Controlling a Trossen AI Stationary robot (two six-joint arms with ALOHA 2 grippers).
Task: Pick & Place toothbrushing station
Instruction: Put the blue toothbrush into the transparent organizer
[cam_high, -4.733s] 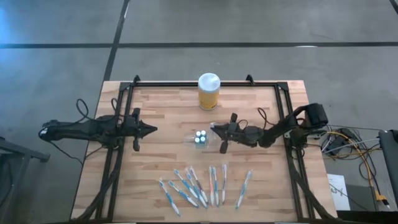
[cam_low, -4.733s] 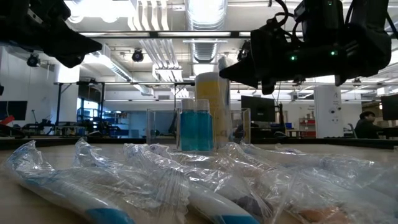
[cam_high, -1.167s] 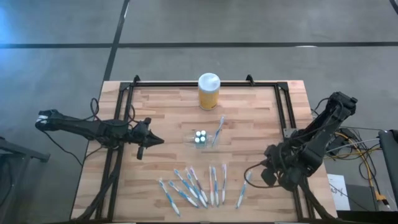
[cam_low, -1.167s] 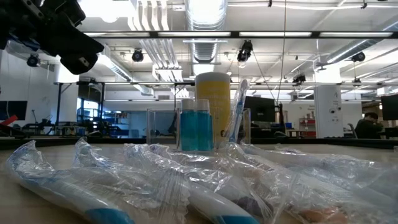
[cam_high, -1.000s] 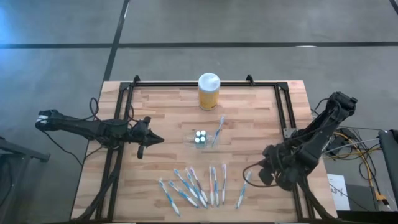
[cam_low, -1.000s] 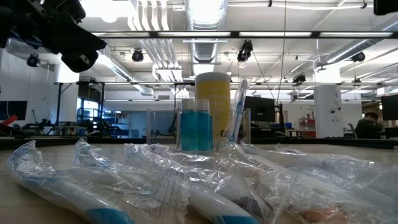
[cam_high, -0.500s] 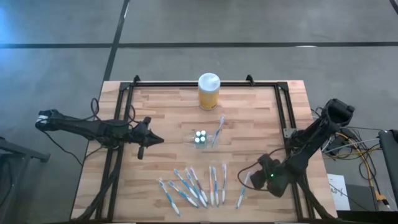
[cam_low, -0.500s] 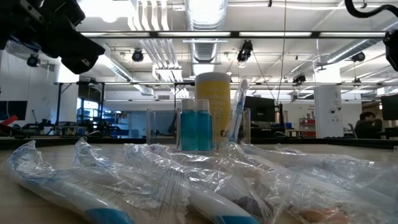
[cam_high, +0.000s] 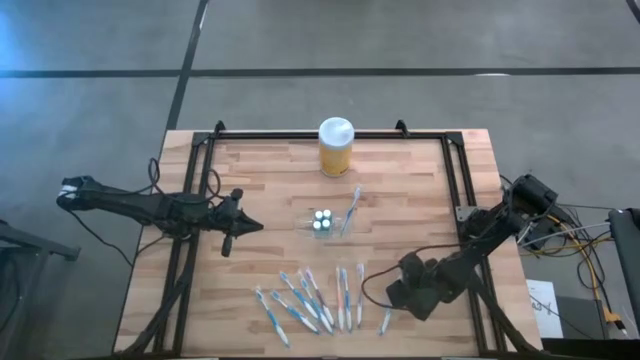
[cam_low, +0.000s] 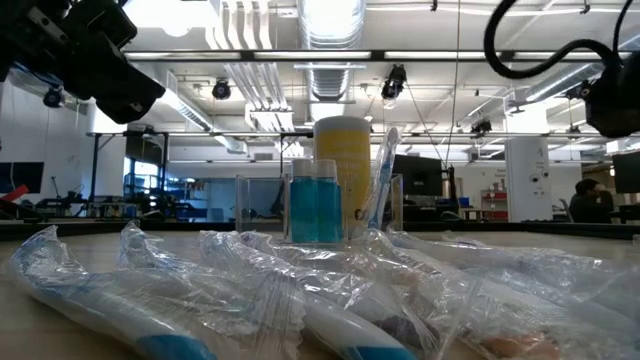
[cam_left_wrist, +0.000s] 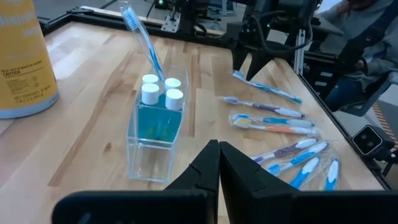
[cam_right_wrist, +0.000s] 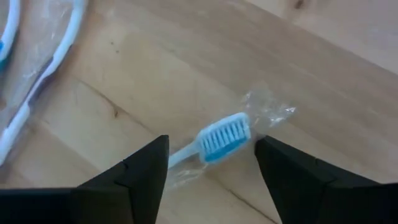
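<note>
At 9 o'clock on the surface (cam_high: 270, 190): left gripper (cam_high: 243, 224) hovers over the wood, fingers (cam_left_wrist: 211, 165) pressed together, nothing between them; it points toward the middle.
Centre: clear holder (cam_high: 322, 223) stands upright, well apart from both grippers; its walls are nearly see-through and hard to trace from above.
Inside holder: four white-capped tubes (cam_left_wrist: 161, 89) with blue fill, and one toothbrush (cam_left_wrist: 142, 40) leaning out of the far end, bristles up.
12 o'clock of holder: yellow jar (cam_high: 335, 147) with white lid, near the far edge; cut off by the frame edge in the left wrist view.
6 o'clock of holder: row of wrapped toothbrushes (cam_high: 318, 298) lying flat; in the low view their crinkled wrappers fill the foreground and blur into each other, so a count is not possible there.
5 o'clock: right gripper (cam_high: 392, 292) is low over the rightmost wrapped toothbrush (cam_right_wrist: 214, 143), fingers (cam_right_wrist: 140, 171) spread wide on either side of its bristle head, not touching it; from above the arm hides most of that brush.
Background: a person (cam_low: 588, 203), partly hidden, far right in the low view.
</note>
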